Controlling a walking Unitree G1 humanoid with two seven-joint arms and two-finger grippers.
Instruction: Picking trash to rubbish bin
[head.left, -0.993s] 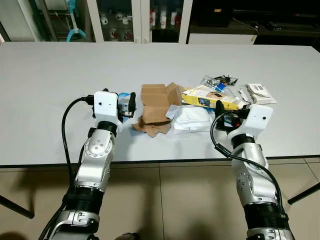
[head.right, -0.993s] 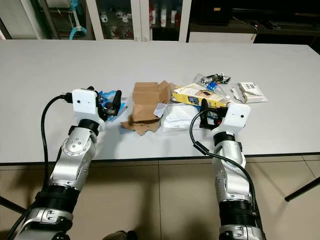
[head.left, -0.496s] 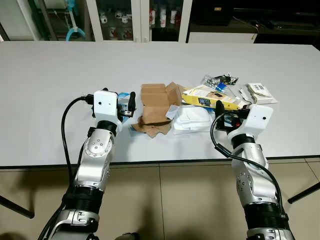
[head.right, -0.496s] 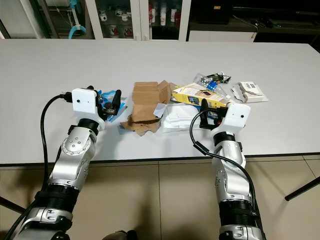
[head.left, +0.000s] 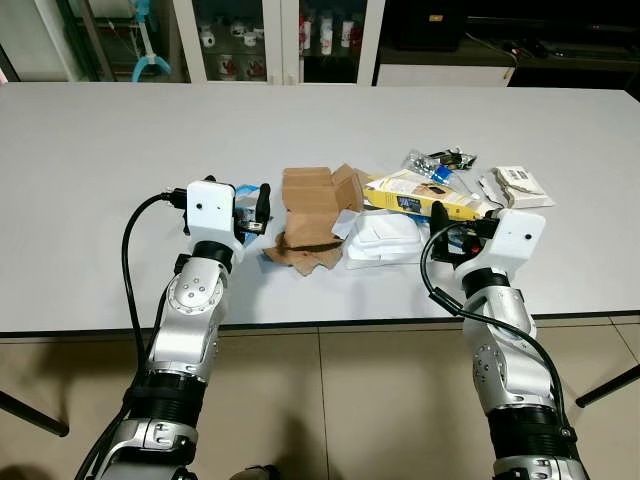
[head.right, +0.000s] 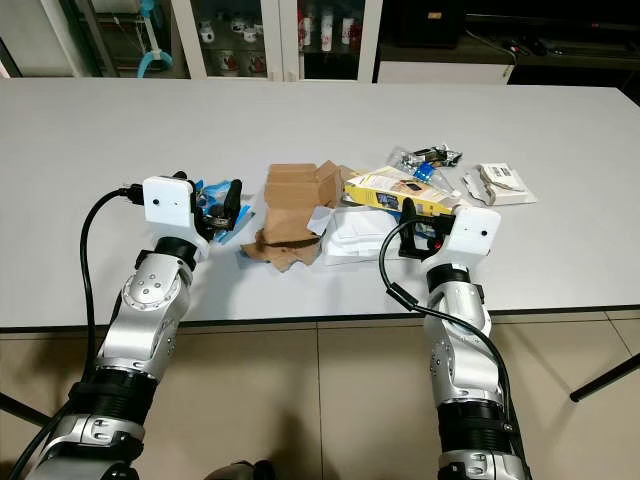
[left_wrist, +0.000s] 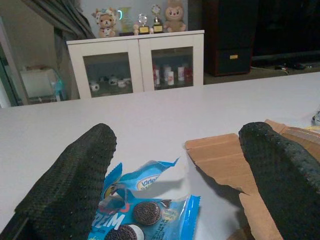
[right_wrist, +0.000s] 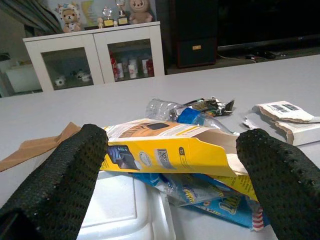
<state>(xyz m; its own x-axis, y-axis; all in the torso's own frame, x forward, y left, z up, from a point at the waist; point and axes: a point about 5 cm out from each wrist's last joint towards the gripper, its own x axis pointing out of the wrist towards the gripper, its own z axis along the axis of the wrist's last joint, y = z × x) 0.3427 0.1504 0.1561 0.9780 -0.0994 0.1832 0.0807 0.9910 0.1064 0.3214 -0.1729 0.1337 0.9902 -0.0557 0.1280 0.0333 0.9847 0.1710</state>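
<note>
The left end effector hovers low over the white tabletop, its fingers spread apart on either side of a blue cookie wrapper that lies flat beneath them. Just beside the wrapper sits a torn brown cardboard box. The right end effector also has its fingers apart, aimed at a yellow carton lying on its side. That carton rests partly over a white foam container and a crumpled blue packet. Behind it lie a crushed plastic bottle and, farther right, a torn white package. White glass-fronted cabinets stand beyond the tabletop.
</note>
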